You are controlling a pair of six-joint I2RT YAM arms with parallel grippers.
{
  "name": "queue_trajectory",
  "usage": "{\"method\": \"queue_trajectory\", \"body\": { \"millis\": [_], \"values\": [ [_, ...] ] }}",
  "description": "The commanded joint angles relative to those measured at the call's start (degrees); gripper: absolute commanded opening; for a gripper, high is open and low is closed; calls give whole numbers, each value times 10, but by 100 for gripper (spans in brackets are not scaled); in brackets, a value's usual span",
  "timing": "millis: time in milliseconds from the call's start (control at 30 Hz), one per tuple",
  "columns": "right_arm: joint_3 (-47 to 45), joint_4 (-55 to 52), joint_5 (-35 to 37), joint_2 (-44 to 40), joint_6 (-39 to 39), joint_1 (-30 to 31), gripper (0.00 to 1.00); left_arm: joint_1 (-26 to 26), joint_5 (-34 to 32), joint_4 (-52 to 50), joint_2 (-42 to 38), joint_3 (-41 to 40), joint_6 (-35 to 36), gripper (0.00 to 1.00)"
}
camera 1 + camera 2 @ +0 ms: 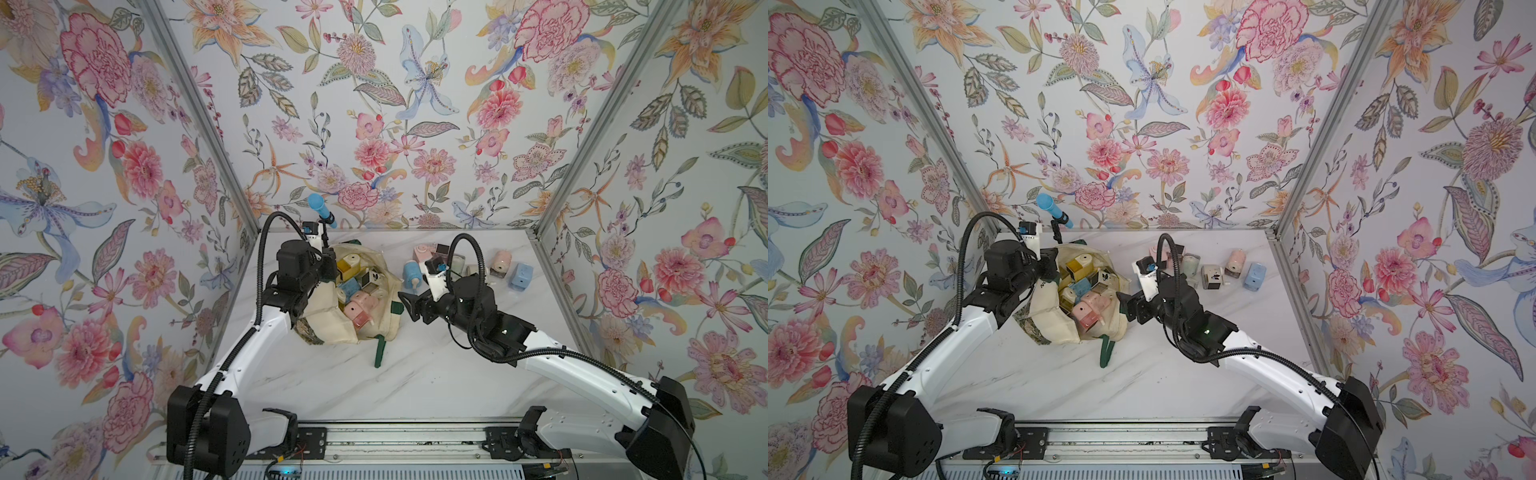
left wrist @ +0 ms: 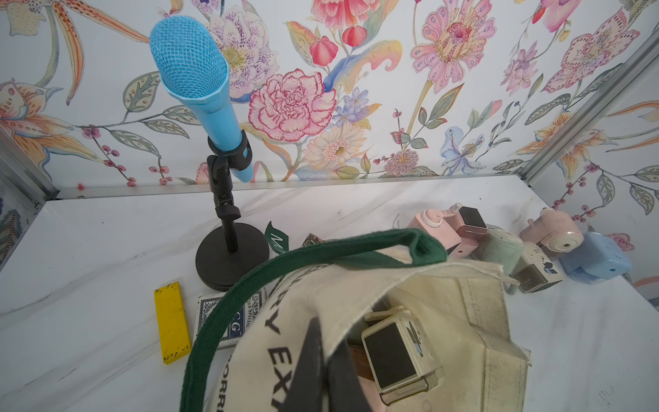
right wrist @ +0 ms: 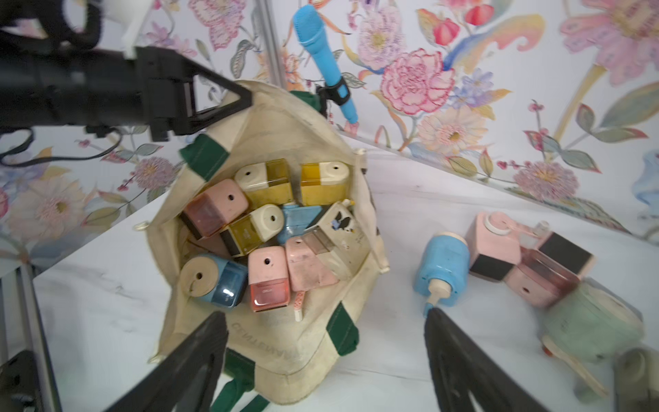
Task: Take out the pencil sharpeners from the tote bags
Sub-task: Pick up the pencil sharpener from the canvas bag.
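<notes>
Fingers (image 2: 310,353) of the left gripper (image 3: 249,97) are clamping shut on the rim of the one tote bag (image 3: 285,349), with the forearm reaching forward. The right gripper (image 3: 324,314) is hovering empty, wrist turned toward the bag, fingers spread wide over the opposite rim. Nine pencil sharpeners (image 3: 267,281) are showing inside, ahead of those fingers. Seven more (image 3: 442,274) are lying on the table (image 3: 428,199) beside them, away from the bag.

- Ahead of the right gripper (image 3: 325,315) we see the tote bag (image 3: 285,360): matt cream canvas, coarse and smudged, with woven green straps (image 3: 205,157).
- The pencil sharpeners (image 3: 267,271) inside it are smooth plastic, some with glossy translucent drawers.
- The table (image 1: 415,374) under it is smooth, marble-patterned and faintly shiny.
</notes>
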Motion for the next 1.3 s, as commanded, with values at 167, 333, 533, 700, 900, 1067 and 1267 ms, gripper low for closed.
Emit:
{"method": "queue_trajectory", "body": {
  "millis": [167, 333, 533, 700, 900, 1067, 1267],
  "values": [
    [127, -48, 107, 164, -33, 86, 75, -3, 10, 52, -19, 31, 13, 0],
    [193, -84, 131, 255, 1, 87, 74, -3, 10, 52, -21, 31, 12, 0],
    [263, -115, 187, 341, 4, 85, 75, -4, 11, 52, -21, 31, 12, 0],
    [311, -139, 237, 402, 9, 80, 75, -4, 12, 52, -22, 31, 11, 0],
    [348, -153, 274, 450, 11, 72, 76, -4, 12, 52, -22, 33, 11, 0],
    [381, -156, 284, 489, 21, 60, 76, -4, 12, 52, -22, 32, 12, 0],
    [415, -159, 320, 533, 19, 44, 76, -4, 13, 52, -21, 33, 11, 0]
  ]
}}
